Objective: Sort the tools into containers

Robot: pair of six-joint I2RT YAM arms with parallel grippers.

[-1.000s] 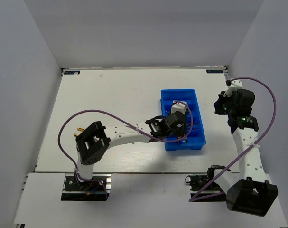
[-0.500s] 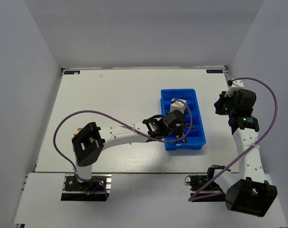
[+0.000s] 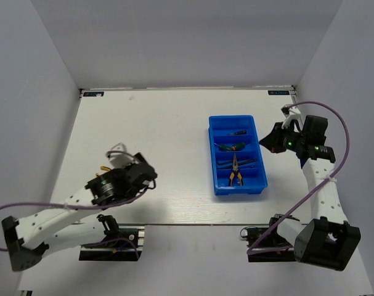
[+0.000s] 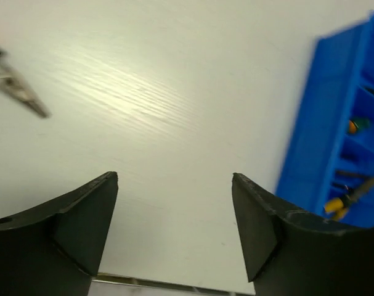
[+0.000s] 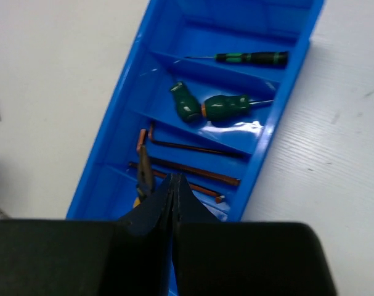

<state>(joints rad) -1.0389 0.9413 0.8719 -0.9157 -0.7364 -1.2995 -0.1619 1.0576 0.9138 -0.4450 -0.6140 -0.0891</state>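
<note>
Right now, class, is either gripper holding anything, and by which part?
Nothing held: left gripper open and empty, right gripper shut on nothing near the blue tray.

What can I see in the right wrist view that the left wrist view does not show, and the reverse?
Only right wrist: the right gripper, shut, and, sharp enough to name, a thin screwdriver, two stubby green screwdrivers, hex keys. Only left wrist: the left gripper, open. Both: the blue tray, blurred and cut off in the left wrist view, and the white table.
</note>
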